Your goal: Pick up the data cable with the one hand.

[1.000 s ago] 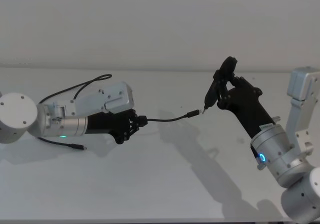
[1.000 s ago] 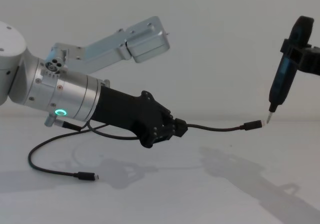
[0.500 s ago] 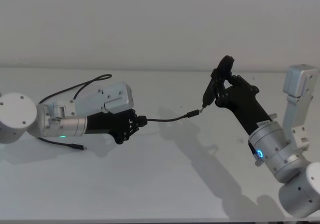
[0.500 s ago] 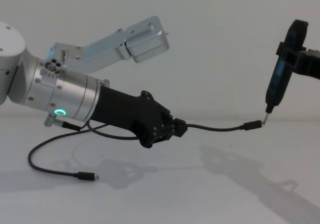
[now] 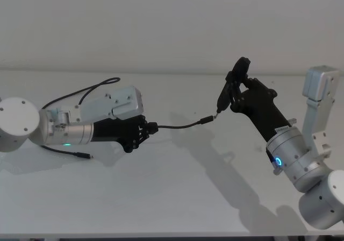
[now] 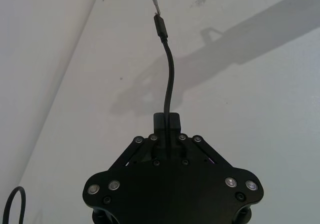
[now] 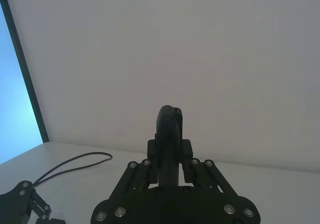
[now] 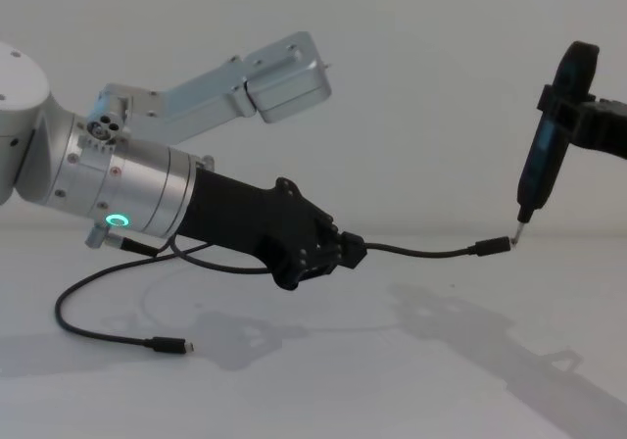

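Data cable (image 5: 177,126) runs across the middle of the head view: one stretch sticks out of the left gripper (image 5: 141,134) toward centre frame, ending in a plug (image 5: 206,120) held clear of the white table (image 5: 177,198). The rest loops back behind the left arm toward the upper left, and the other plug (image 8: 174,345) lies on the table at lower left of the chest view.

The left gripper, at centre-left, is clamped on the cable; in the left wrist view the cord comes straight out from between its closed fingers (image 6: 166,120). The right gripper (image 5: 240,93), right of centre, is closed around a narrow black tool (image 8: 549,155) standing nearly upright, its metal tip (image 8: 515,235) just beside or touching the free plug; contact cannot be confirmed.

The pickup looks largely done, since the gripped section is off the surface. To finish well:

- Keep the clamp firm; a thin cord can slide through the fingers.
- Raise the left arm slowly so the trailing loop and far plug come off the table without snagging on the arm.
- Hold the free plug level and steady near the tool tip, as the unsupported end will likely sway.
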You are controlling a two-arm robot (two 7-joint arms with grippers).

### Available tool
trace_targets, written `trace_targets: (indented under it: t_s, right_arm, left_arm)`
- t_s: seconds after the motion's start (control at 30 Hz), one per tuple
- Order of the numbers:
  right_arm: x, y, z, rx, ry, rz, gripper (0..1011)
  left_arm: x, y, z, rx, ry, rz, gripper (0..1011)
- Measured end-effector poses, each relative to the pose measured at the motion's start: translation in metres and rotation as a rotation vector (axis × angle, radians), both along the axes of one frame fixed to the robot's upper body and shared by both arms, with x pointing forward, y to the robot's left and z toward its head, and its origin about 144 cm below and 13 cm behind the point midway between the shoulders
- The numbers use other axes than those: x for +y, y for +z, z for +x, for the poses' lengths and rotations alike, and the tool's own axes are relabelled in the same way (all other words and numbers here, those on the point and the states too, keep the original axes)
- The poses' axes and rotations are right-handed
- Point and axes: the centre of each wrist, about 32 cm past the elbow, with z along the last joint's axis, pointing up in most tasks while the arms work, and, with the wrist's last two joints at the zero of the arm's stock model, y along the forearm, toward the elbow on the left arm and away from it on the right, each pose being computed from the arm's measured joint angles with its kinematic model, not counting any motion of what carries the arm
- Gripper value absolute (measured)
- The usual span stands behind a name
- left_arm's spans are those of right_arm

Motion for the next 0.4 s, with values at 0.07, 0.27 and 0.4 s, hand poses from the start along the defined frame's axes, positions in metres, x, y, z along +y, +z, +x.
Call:
trace_targets:
  t_s: [0.07, 0.27, 0.4]
  right_arm:
    - [0.0001, -0.0003, 0.0003, 0.001, 0.001, -0.001, 275]
    - [0.0, -0.0006, 0.001, 0.001, 0.005, -0.003, 275]
    - [0.0, -0.0006, 0.0013, 0.001, 0.006, -0.004, 274]
  left_arm:
    - [0.0, 0.0, 0.0, 0.0, 0.0, 0.0, 51]
    - [0.0, 0.0, 0.0, 0.0, 0.0, 0.0, 51]
    - [0.0, 0.0, 0.0, 0.0, 0.0, 0.0, 50]
